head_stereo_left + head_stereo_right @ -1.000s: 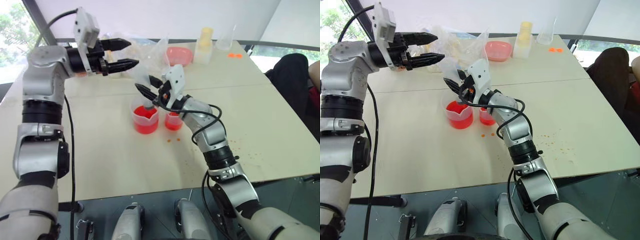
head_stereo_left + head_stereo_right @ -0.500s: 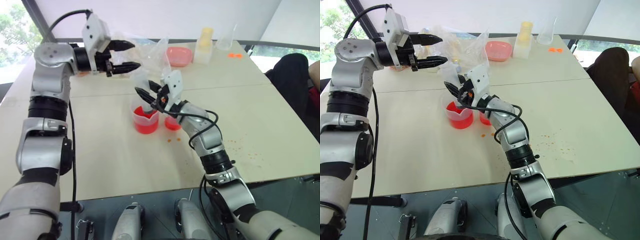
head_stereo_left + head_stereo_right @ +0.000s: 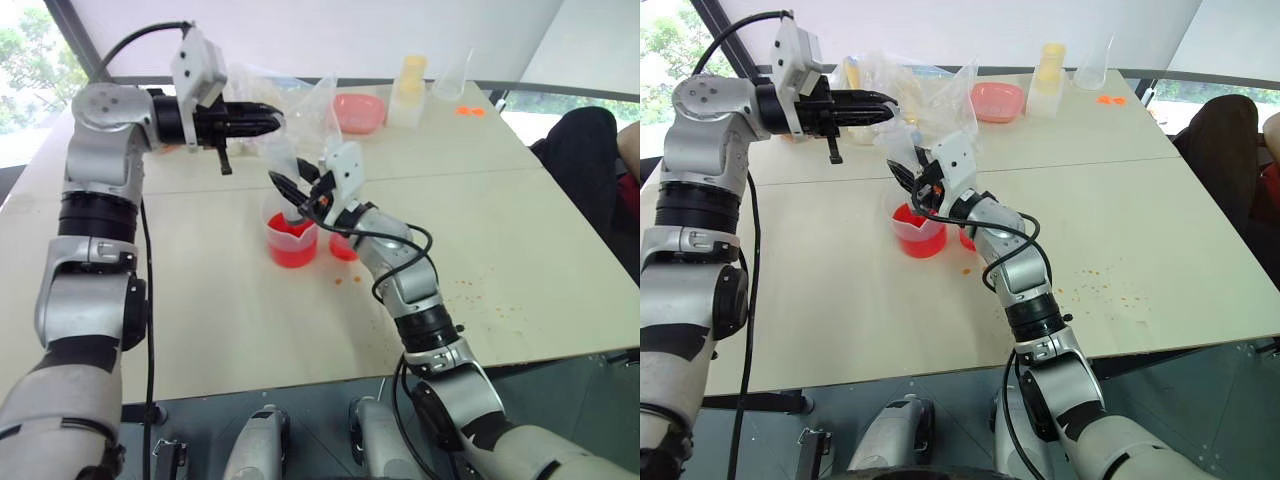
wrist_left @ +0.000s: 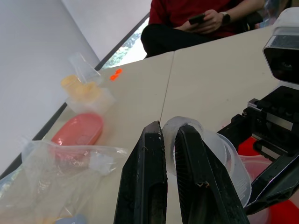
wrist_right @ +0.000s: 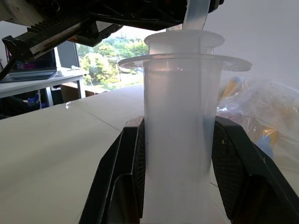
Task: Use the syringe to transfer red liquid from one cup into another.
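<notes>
- While the right gripper (image 5: 180, 158) clamps the thick clear plastic syringe (image 5: 180, 140) barrel over the larger spouted clear cup (image 3: 291, 240) of red liquid (image 3: 292, 250),
- the left gripper (image 4: 170, 140) pinches its ring-shaped plunger handle (image 4: 174, 133) — fingers clenched.

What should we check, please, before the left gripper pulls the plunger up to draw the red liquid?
1. Right gripper clamped on the syringe barrel: ok.
2. Left gripper shut on the plunger ring: ok, one finger passes through the ring.
3. Syringe standing upright in the larger cup: ok.
4. Tip below the red liquid: cannot tell, the gripper hides it.
5. Smaller cup upright beside the larger one, ready to be filled: ok.
</notes>
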You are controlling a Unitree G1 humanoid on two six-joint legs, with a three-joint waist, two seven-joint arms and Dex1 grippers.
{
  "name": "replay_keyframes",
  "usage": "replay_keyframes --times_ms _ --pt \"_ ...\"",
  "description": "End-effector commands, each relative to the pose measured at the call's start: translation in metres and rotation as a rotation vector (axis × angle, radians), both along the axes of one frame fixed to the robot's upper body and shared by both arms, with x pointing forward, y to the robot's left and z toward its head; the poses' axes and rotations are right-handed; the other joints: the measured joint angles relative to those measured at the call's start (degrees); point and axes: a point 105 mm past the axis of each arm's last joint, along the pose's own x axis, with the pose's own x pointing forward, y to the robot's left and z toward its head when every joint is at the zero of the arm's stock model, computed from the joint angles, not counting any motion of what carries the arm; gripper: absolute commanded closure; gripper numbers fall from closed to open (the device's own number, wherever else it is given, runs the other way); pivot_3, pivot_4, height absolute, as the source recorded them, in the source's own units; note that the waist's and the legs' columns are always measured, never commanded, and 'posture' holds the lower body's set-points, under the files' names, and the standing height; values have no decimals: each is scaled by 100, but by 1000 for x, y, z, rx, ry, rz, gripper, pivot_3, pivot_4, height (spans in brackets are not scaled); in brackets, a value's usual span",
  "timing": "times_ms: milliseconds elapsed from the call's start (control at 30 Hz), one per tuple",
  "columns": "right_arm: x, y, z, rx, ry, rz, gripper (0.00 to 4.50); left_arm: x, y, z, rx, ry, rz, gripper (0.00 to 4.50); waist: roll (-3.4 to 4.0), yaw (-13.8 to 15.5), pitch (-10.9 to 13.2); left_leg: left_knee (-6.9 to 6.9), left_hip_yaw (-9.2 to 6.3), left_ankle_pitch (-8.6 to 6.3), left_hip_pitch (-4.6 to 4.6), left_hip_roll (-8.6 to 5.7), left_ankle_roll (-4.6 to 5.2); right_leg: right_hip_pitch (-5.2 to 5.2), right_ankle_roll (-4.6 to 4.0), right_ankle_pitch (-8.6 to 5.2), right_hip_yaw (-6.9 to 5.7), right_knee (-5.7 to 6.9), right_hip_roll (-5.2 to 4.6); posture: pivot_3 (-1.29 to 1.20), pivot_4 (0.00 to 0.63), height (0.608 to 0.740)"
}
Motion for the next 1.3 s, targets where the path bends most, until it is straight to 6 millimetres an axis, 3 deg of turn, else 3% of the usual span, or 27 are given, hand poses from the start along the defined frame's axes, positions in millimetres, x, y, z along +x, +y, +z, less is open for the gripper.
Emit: replay_keyframes --times_ms 33,567,900,1167,1300 --pt "-28 38 -1 -40 -42 162 3069 -10 -6 46 -62 -153 -23 4491 0 0 0 0 0 0 0 0 0 0 0 0 0 0 0 0 150 740" --pt "-32 46 -10 -48 -27 175 3069 -4 -1 73 -94 -250 40 4491 0 0 0 1 0 0 0 0 0 0 0 0 0 1 1 0 150 740" --pt "-31 46 -10 -48 -29 169 3069 -2 1 66 -105 -207 28 4491 0 -1 0 1 0 0 0 0 0 0 0 0 0 1 0 0 150 740" --pt "-15 28 7 -3 -50 89 3069 -11 14 42 -122 -13 -2 1252 0 -21 0 1 -1 0 0 2 0 -2 1 0 0 3 3 0 150 740" --pt "-11 15 29 46 -83 44 3069 -27 31 27 -226 177 -28 1252 0 -46 0 1 -6 0 3 4 0 -3 1 -1 3 8 5 0 150 740"
